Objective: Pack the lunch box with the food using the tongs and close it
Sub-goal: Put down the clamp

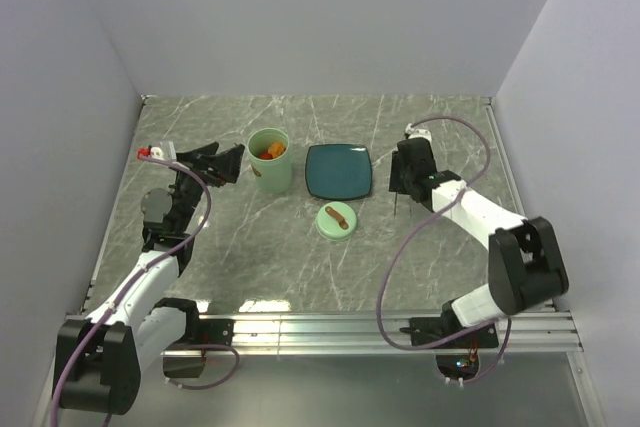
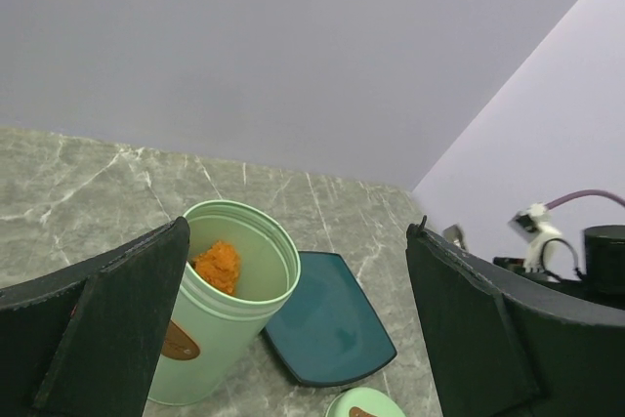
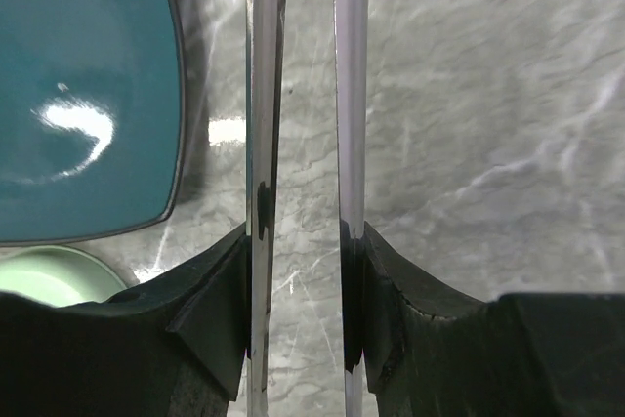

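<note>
The mint-green lunch box (image 1: 270, 169) stands upright and uncovered at mid-table, with orange food (image 1: 268, 150) inside it. In the left wrist view the lunch box (image 2: 229, 329) shows a fried orange chunk of food (image 2: 217, 263). Its round green lid (image 1: 335, 220) lies flat on the table in front of the plate. My left gripper (image 1: 228, 159) is open just left of the lunch box, and nothing sits between its fingers (image 2: 117, 329). My right gripper (image 3: 301, 271) is shut on the tongs (image 3: 262, 95), pressing both thin metal arms, right of the plate.
A dark teal square plate (image 1: 338, 169) lies bare between the lunch box and my right gripper (image 1: 405, 182). The plate (image 3: 83, 95) and the lid's edge (image 3: 49, 275) show at the left of the right wrist view. Grey walls enclose the marble table on three sides.
</note>
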You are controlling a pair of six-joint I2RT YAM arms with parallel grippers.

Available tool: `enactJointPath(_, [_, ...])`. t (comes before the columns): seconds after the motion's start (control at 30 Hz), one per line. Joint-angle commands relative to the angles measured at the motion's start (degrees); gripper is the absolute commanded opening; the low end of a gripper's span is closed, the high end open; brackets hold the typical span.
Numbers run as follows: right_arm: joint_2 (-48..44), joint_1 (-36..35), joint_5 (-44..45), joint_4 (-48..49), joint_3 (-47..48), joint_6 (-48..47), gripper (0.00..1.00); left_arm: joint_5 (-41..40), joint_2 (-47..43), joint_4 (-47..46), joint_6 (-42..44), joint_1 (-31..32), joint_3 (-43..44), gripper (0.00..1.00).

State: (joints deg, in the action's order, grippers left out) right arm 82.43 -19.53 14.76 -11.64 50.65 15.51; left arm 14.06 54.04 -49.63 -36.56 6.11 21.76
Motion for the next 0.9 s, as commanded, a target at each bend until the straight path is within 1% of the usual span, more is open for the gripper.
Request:
enactJointPath(0.0, [2.6,1.9,-5.6,-0.3,5.5,-0.8,0.49,-0.3,-1.0,-1.2,1.2,-0.4,-0.4,0.99])
enactJointPath(0.13, [7.9,3.7,-6.9,-1.9,8.8,-1.3,0.49,-0.4,-0.6,-1.4,1.1,-0.6,-0.5,1.00])
enactJointPath(0.43, [15.4,5.4,-8.2,-6.5,14.1,-1.0,0.50,0.3,0.0,-1.9,0.9,-0.7,-0.4,0.99])
enactJointPath(0.57, [19.2,5.6,-6.8,-9.3,17.9,-0.8,0.51,0.2,-0.3,-1.7,1.0,-0.8,-0.6,0.99])
enactJointPath(0.87, [23.6,5.6,-4.3,-12.1,20.8,-0.2,0.54,-0.2,-0.5,-1.6,1.1,-0.9,-0.8,1.00])
